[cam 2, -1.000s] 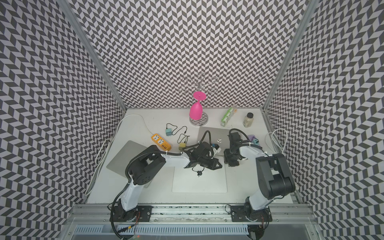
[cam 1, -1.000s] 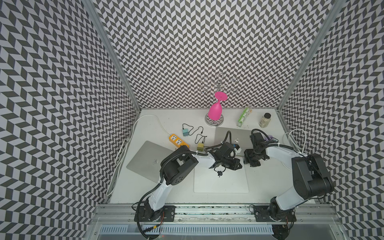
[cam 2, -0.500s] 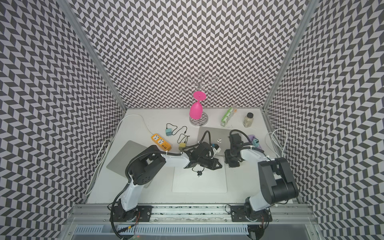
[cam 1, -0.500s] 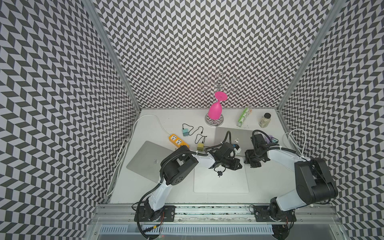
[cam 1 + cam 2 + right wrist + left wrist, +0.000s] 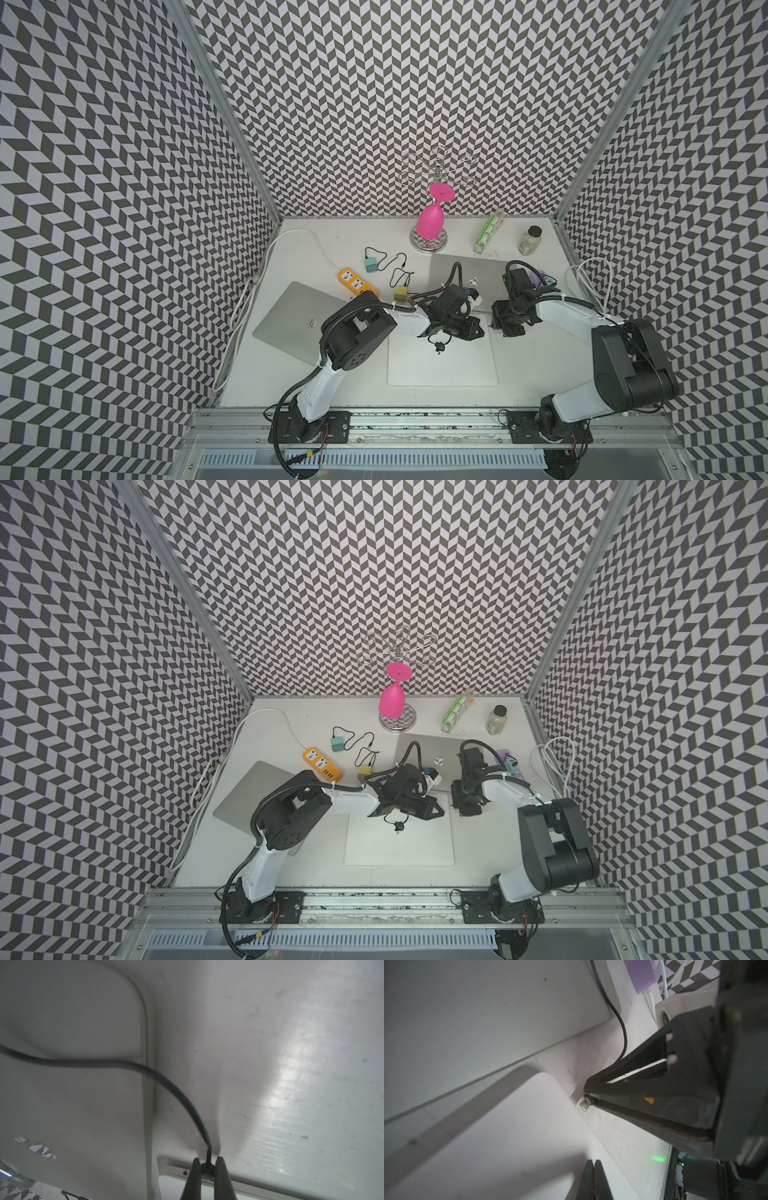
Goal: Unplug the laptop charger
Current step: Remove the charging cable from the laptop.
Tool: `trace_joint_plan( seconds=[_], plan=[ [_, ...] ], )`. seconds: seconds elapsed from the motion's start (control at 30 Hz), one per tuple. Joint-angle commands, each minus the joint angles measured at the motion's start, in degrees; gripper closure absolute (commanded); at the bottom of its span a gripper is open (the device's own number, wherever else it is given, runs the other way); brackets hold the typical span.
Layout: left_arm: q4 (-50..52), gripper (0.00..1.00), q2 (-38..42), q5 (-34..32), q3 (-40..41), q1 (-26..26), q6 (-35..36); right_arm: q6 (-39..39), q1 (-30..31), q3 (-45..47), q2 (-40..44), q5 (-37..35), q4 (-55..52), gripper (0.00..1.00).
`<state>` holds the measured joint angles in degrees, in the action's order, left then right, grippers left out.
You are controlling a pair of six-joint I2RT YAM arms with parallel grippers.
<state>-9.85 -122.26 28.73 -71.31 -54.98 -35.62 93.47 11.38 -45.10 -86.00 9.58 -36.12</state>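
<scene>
The white laptop lies closed at the table's front middle. My right gripper is at its far right corner, shut on the black plug of the laptop charger. In the left wrist view the plug's bare metal tip shows right beside the laptop's side edge. Its black cable runs back over the silver laptop. My left gripper is shut and empty, low over the white laptop's lid.
Another silver laptop lies at the left, with an orange power strip and two small adapters with black leads behind it. A pink glass on a rack, a green carton and a jar stand at the back. A purple block and white cables lie at the right.
The right arm's elbow and upper links have swung slightly toward the front right. The right gripper has moved slightly right, away from the white laptop's edge, and the left arm has not moved.
</scene>
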Motion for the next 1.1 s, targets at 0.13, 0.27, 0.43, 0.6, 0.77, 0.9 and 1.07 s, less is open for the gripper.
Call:
trace_joint_plan(
  seconds=[0.13, 0.27, 0.43, 0.6, 0.77, 0.9, 1.07],
  plan=[
    [4.71, 1.0, -1.76, -3.07, 1.09, 0.4, 0.54, 2.22, -0.29, 2.44, 3.93, -0.61, -0.04, 0.83],
    [4.92, 1.0, -1.25, -2.89, 1.06, 0.33, 0.71, -0.42, -0.65, 0.98, 3.29, -0.25, -0.92, 0.54],
    [5.17, 1.0, -0.11, -2.98, 1.0, 0.31, 0.81, -1.8, -0.65, -0.9, 7.41, -1.82, -4.89, 0.38],
    [5.11, 1.0, 0.13, -2.33, 0.75, 0.31, 0.92, -4.49, -0.53, -0.88, 16.82, -5.88, -5.41, 0.3],
    [5.27, 1.0, 1.24, -1.23, 0.46, 0.14, 1.13, -27.23, -0.61, -0.56, 24.55, -11.33, 4.36, 0.3],
    [5.87, 1.0, 2.61, -1.05, 0.12, 0.13, 1.94, -50.64, -0.71, -1.89, 29.61, -13.89, 10.49, 0.3],
    [5.97, 1.0, 3.25, 0.13, 0.38, 0.05, 2.08, -74.56, -1.09, -8.66, 30.01, -17.74, 7.89, 0.29]
  ],
)
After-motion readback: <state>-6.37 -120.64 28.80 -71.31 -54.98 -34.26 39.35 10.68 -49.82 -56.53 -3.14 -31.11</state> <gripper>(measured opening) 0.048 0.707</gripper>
